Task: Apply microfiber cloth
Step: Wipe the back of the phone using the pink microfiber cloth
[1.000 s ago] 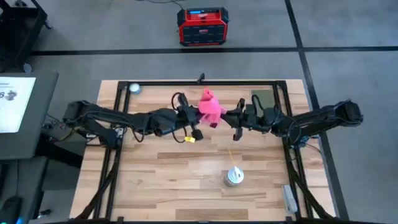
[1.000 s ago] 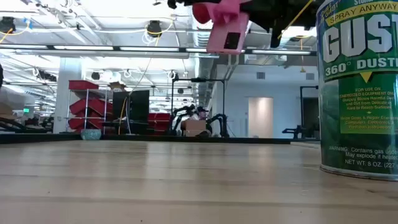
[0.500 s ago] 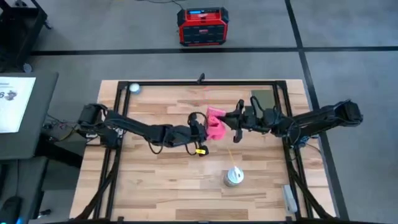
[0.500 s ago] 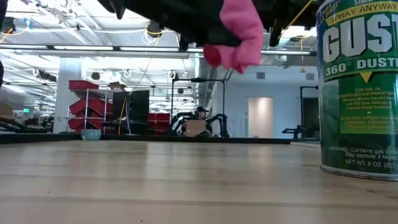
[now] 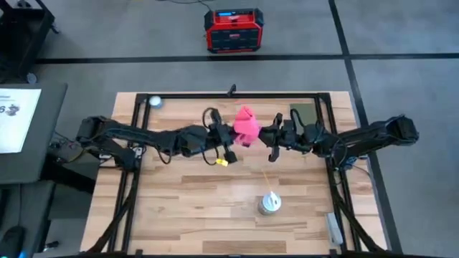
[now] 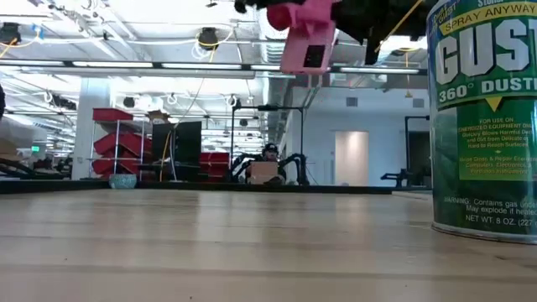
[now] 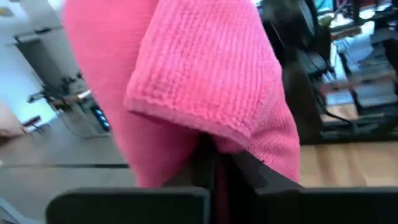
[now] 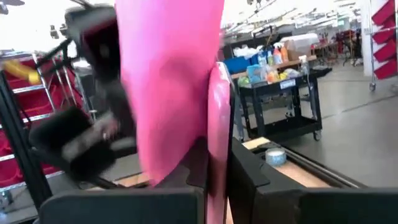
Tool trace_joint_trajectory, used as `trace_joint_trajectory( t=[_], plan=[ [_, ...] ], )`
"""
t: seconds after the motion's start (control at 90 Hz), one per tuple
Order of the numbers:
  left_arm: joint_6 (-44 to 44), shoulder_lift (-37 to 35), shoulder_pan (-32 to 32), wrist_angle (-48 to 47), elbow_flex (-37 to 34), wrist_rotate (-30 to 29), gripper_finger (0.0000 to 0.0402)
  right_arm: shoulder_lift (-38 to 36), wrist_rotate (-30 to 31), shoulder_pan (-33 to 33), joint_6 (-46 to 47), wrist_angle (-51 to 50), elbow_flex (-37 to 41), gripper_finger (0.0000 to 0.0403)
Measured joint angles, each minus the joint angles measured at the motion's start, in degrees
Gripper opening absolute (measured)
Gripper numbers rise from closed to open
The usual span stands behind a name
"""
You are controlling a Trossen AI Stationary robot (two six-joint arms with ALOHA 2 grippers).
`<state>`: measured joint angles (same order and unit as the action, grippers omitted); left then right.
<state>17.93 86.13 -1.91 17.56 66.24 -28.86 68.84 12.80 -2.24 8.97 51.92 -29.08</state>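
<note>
Left gripper point(image 5: 231, 136): closed on microfiber cloth point(image 5: 246, 126), held aloft.
Right gripper point(image 5: 271, 137): pinching phone point(image 6: 309, 46), against the cloth.

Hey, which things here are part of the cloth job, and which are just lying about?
In the job:
bright pink microfiber cloth
pale pink phone
left gripper
right gripper

Lying about:
green duster spray can
olive-green pad
red box on floor
</note>
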Motion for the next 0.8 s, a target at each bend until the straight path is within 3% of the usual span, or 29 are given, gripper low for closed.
trace_joint_trajectory(
  t=[0.189, 0.289, 0.578, 0.8],
  plan=[
    [-3.34, 0.04, 0.15, -3.35, -0.07, 0.60, 0.0000, 0.09, -0.12, 0.00, -0.19, -0.95, 0.18, 0.0012],
    [-7.28, -0.01, 0.15, -2.35, -3.45, 1.66, 0.0000, 0.11, -0.24, 0.00, -0.52, -1.11, 0.22, 0.0012],
    [-16.08, 0.23, 0.04, 10.07, -15.85, 3.09, 0.0000, 0.11, -0.20, 0.00, -1.52, -0.48, 0.22, 0.0012],
    [-20.58, 0.28, -0.75, 12.47, -20.56, 1.21, 0.0000, 0.02, -3.61, -0.30, -0.55, 0.60, 0.11, 0.0012]
  ],
)
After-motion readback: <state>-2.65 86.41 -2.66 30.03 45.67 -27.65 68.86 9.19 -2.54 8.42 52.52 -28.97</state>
